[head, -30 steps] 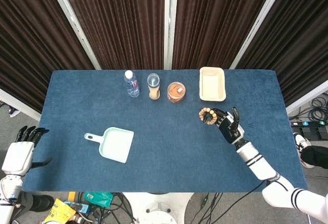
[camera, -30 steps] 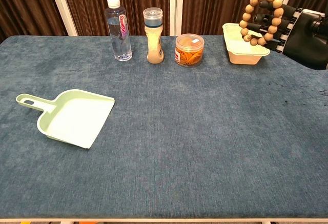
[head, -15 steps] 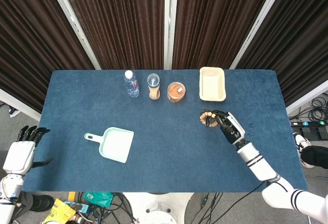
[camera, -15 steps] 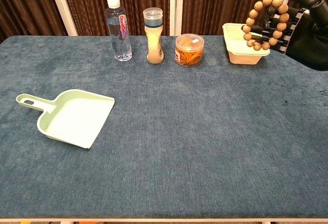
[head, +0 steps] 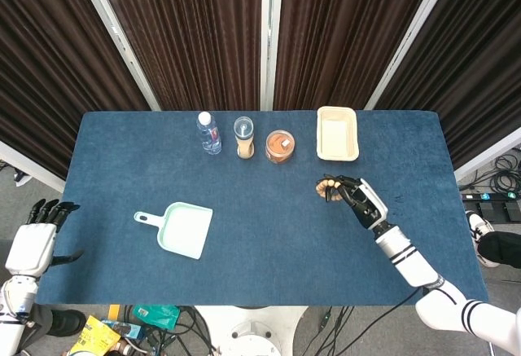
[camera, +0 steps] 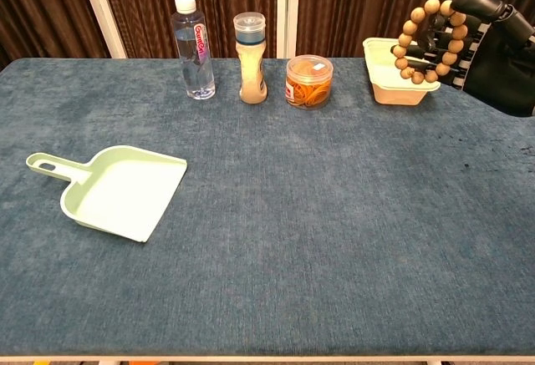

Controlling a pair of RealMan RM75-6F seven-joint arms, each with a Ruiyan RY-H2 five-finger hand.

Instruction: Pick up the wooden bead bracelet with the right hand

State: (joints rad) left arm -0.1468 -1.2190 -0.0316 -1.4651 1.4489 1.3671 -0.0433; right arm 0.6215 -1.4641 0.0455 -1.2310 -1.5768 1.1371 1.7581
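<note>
i have the right robot hand at the upper right of the chest view, its dark fingers curled around the wooden bead bracelet, which hangs as an upright ring clear of the bench. in the head view the same right robot hand sits right of centre, with the wooden bead bracelet at its fingertips, below the cream tray. in the chest view the bracelet overlaps the cream tray in the frame, but i cannot tell from that angle how far apart they really are.

my left robot hand is at the lower left edge of the head view, off the bench's side, fingers spread and holding nothing.

along the top of the bench stand a water bottle, a shaker jar and a clear tub with orange contents, upright in a row left of the tray. a pale green dustpan lies flat at the left of the frame, handle pointing to the upper left, well apart from everything else.
</note>
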